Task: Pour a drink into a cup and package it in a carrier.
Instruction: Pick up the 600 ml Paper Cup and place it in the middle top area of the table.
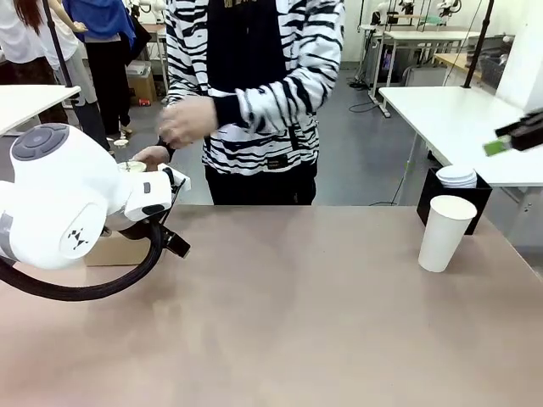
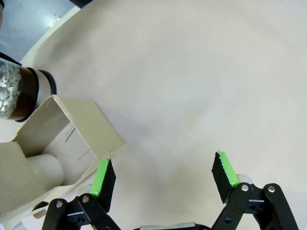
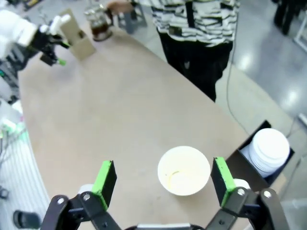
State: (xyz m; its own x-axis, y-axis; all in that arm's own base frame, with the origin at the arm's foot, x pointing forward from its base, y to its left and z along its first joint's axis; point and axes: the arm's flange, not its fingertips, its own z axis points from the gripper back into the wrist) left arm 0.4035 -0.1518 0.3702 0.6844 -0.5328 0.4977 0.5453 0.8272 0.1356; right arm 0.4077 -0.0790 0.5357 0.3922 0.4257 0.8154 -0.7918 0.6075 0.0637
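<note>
Both my hands are spread wide and hold nothing. My left gripper (image 2: 164, 175) hangs over the table (image 2: 192, 72), one green pad just beside a corner of the carrier (image 2: 72, 129). The drink (image 2: 29, 96) sits in its carafe, just past the carrier. A person's hand (image 3: 117, 5) is at the carafe. My right gripper (image 3: 162, 176) moves in the air, higher than the upright white cup (image 3: 184, 170) and off to its right. A black box (image 3: 249, 165) holding a white stack stands close beside the cup. From the front, my left arm (image 1: 59, 199) covers most of the carrier.
</note>
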